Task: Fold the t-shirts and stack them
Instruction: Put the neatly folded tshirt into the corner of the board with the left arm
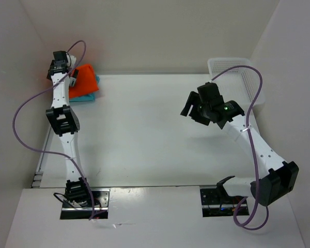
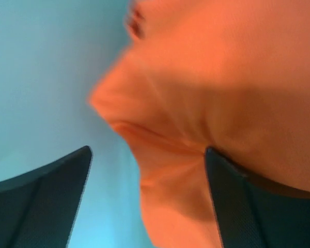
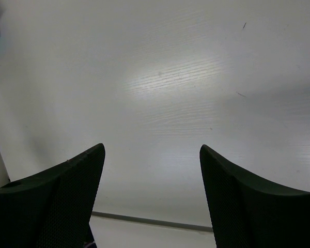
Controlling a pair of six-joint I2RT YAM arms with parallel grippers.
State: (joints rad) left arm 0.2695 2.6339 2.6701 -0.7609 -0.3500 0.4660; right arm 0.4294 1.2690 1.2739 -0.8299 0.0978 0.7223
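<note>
Dark fingers (image 2: 41, 196) of the left gripper (image 2: 147, 152) fill the bottom of its wrist view. We note them spread wide, pinching nothing. Between them lies a blurred fold of the orange-red t-shirt (image 2: 222, 77). Its cloth runs up to the right-hand finger, but we cannot tell whether the two touch. Left of the fold we see the turquoise-blue t-shirt (image 2: 36, 67), lying under the orange one.

From above, we log the left arm (image 1: 62, 119) stretched to the far left corner of the table (image 1: 144, 139), with its gripper over the two shirts. The orange-red one lies on top, with turquoise showing along its near and right edges.

Right gripper (image 3: 152, 150): jaws apart, nothing held, hovering over white tabletop right of the middle. The right arm (image 1: 258, 147) rises from its base at the near right. We place the white mesh basket (image 1: 237, 72) at the far right corner, well apart from the shirts.
</note>
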